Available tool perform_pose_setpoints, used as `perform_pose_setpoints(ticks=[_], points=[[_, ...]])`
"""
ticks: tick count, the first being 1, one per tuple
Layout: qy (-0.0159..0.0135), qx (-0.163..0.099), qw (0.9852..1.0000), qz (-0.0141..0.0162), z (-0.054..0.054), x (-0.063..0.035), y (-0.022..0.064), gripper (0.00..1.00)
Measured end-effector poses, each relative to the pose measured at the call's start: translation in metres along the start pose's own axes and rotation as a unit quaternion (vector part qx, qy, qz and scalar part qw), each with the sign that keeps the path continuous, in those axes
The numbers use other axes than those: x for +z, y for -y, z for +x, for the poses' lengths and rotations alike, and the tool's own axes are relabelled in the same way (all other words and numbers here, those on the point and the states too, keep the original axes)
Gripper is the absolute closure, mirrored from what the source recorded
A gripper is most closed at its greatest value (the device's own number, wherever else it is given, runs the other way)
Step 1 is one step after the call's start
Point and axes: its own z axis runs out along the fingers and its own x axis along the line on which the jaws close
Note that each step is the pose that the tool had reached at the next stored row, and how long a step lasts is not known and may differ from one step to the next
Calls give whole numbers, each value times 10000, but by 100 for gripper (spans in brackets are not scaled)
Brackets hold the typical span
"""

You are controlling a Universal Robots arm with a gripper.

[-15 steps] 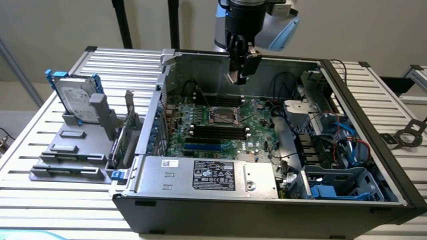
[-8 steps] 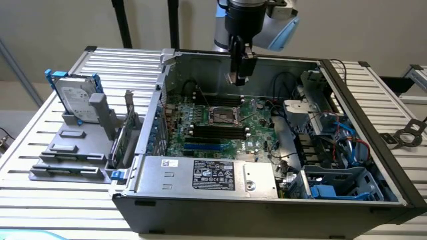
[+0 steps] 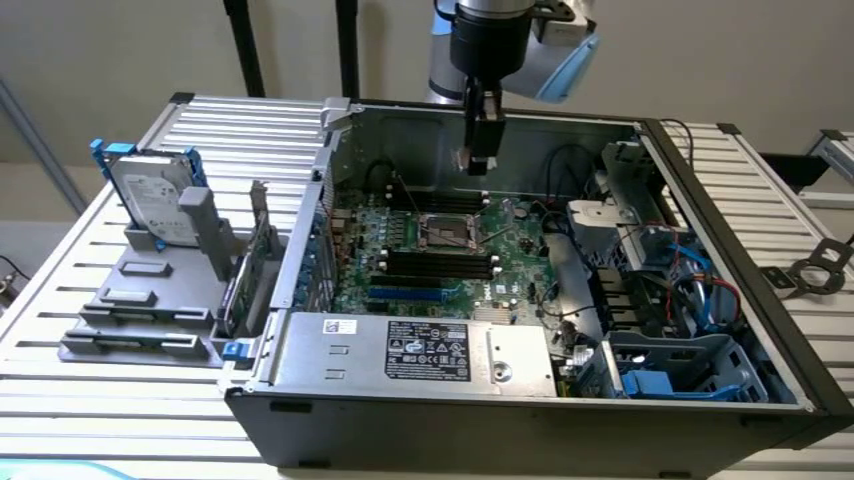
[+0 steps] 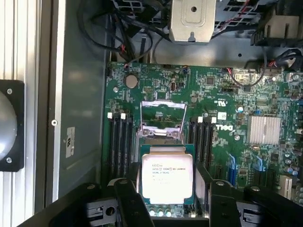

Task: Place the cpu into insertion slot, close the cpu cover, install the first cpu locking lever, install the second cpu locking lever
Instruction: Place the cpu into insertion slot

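Note:
My gripper (image 3: 477,160) hangs from above, inside the open computer case and well above the motherboard (image 3: 514,255). In the wrist view the cpu (image 4: 166,176), a flat square chip with a silvery printed top, sits between the two black fingers (image 4: 127,201), which are shut on its sides. Beyond it is the insertion slot (image 4: 160,135), with the cpu cover (image 4: 163,105), a thin silver frame, swung up and open. In the exterior view the slot (image 3: 450,233) lies below the gripper and slightly toward the exterior view's left. The thin locking levers stand raised at the slot's sides.
Black memory slots (image 4: 120,142) flank the socket on both sides. A silver labelled box (image 3: 427,350) sits at the case's near edge, with cables and blue drive bays (image 3: 681,350) on the exterior view's right. A hard drive (image 3: 154,200) stands in a grey rack outside the case.

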Motion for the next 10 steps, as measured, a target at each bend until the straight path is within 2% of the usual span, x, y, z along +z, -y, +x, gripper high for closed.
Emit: perform_pose_setpoints(ticks=[4, 7, 9, 10], points=[[19, 343, 9994, 0, -1, 27, 2, 45], [25, 450, 9990, 7, -5, 61, 5, 45], [10, 450, 9990, 8, -7, 76, 12, 45], [-8, 442, 9990, 9, -8, 81, 23, 45]])
